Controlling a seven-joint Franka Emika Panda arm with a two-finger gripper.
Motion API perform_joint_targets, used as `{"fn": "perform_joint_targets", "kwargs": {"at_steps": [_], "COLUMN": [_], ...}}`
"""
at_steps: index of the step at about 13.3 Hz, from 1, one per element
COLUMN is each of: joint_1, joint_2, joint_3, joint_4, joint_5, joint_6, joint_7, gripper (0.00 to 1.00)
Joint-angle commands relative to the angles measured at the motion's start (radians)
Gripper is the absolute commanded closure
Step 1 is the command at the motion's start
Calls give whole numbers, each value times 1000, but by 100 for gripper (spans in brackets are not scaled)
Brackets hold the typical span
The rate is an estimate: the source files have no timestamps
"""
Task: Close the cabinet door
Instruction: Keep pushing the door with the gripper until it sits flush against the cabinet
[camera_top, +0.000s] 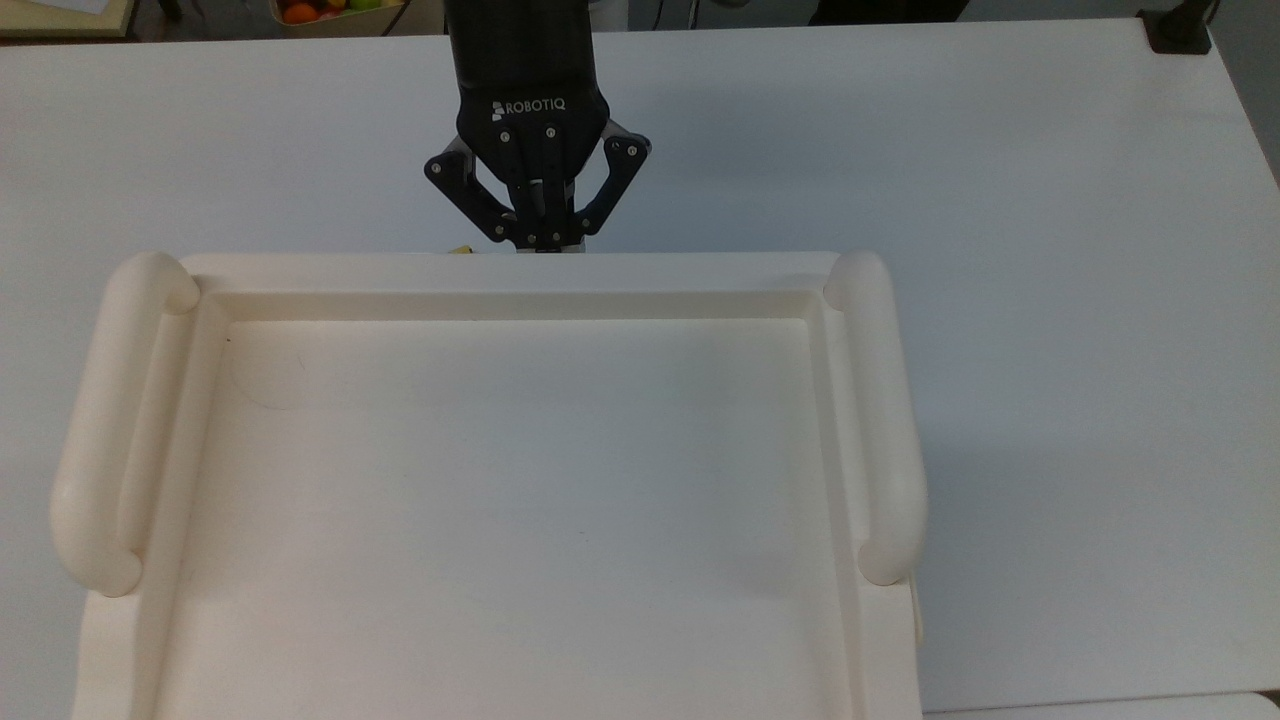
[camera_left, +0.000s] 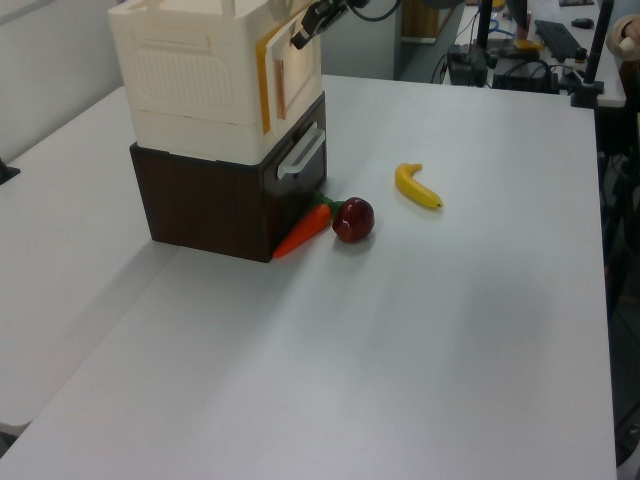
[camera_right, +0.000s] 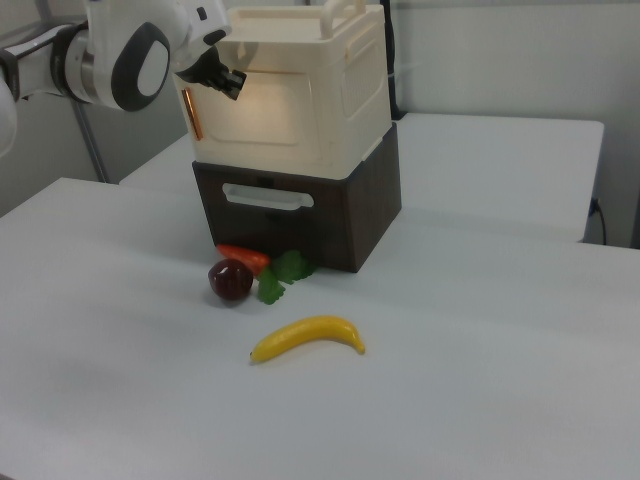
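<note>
The cream cabinet (camera_top: 500, 270) fills the top view with its recessed tray top and rounded rails; it stands on a dark brown drawer unit (camera_left: 215, 205). The cabinet door (camera_left: 298, 85) lies almost flat against the cabinet front, with a thin yellowish strip still showing at one edge. In the right view the cabinet door (camera_right: 270, 115) faces the camera, its brownish handle at the right view's left. My black gripper (camera_top: 540, 243) is shut with nothing held, its tips against the door near the top edge. The gripper (camera_left: 300, 35) meets the door's upper part, as the gripper (camera_right: 228, 78) does in the right view.
On the white table (camera_left: 450, 300) in front of the drawer unit lie a carrot (camera_left: 303, 230), a red apple (camera_left: 353, 219) and a banana (camera_left: 417, 187). A bowl of fruit (camera_top: 320, 10) sits beyond the table's far edge in the top view.
</note>
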Motion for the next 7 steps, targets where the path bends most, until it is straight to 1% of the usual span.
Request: {"fn": "perform_joint_targets", "kwargs": {"at_steps": [1, 5, 7], "joint_1": [9, 9, 9], "joint_2": [13, 24, 26], "joint_3": [-8, -8, -8], "joint_4": [-12, -10, -15], "joint_5": [-5, -22, -22], "joint_6": [68, 85, 141], "joint_7": [1, 1, 5], "gripper": [100, 100, 100]}}
